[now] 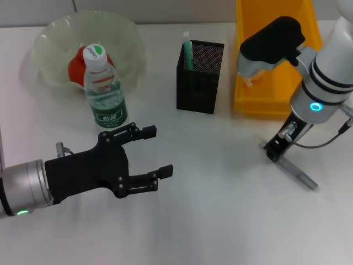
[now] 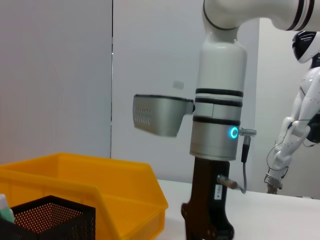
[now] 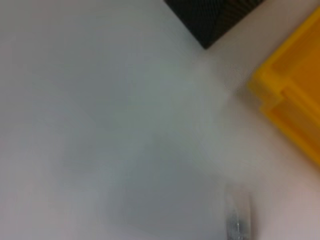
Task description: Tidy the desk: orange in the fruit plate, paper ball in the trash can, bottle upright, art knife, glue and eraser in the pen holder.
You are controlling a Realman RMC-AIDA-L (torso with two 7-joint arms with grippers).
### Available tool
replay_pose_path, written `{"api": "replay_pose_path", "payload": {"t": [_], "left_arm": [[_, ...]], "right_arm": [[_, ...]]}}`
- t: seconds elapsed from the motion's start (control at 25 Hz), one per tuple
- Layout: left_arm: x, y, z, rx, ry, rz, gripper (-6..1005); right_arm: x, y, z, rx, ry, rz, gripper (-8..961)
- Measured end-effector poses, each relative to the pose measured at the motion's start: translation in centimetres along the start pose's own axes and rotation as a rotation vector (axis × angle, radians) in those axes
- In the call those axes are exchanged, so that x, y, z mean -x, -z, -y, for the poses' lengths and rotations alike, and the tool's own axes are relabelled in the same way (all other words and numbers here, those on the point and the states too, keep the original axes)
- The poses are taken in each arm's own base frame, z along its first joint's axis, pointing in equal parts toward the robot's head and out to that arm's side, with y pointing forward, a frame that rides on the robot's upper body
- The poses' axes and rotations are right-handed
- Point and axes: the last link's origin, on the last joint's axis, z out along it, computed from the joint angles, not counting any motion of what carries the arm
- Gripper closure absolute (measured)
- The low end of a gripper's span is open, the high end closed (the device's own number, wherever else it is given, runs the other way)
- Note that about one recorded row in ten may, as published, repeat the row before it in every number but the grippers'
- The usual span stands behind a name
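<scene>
- Risk sits mostly at your right gripper (image 1: pixel 274 150), which is down at the counter (image 1: pixel 220 210) on the near end of a grey stick-like tool (image 1: pixel 295 172), probably the art knife; I cannot tell whether its fingers are spread or closed on the tool, so don't assume a hold
- if you lift with only the tip of that tool pinched, it could pivot, slip and drop back on the counter; a slanted tool may also catch the rim of the pen holder (image 1: pixel 199 76) rather than slide in
- the pen holder stands between the fruit plate (image 1: pixel 55 38) and the trash can (image 1: pixel 276 83), close beside the can's wall; a green item already stands inside it, so a wide swing of your right arm could knock the light mesh cup or jam against what is in it
- your left gripper (image 1: pixel 161 151) hovers with fingers apart and nothing in them, just in front of the bottle (image 1: pixel 105 91); the bottle stands upright, so a careless forward move there could topple it and undo that step
- the orange (image 1: pixel 80 65) lies in the fruit plate behind the bottle; a falling bottle could strike the plate's rim
- paper ball shows partly in the trash can; glue and eraser are not visible in these views; check them before calling anything finished
</scene>
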Motion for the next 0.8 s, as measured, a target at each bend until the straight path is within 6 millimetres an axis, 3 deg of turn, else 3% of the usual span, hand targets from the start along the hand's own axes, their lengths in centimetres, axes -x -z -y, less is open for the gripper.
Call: {"api": "replay_pose_path", "payload": {"t": [0.44,0.64,0.8], "left_arm": [[0.0,0.1,0.0,-0.004,0.002,-0.001,167],[0.0,0.1,0.0,-0.005,0.001,0.001,167],[0.1,0.1,0.0,-0.007,0.001,0.001,167]], "right_arm": [[0.2,2.2,-0.4,0.0,0.03,0.141,814],[0.3,5.2,-1.6,0.058,0.086,0.346,816],[-0.3,7.6,-1.1,0.078,0.097,0.567,816]]}}
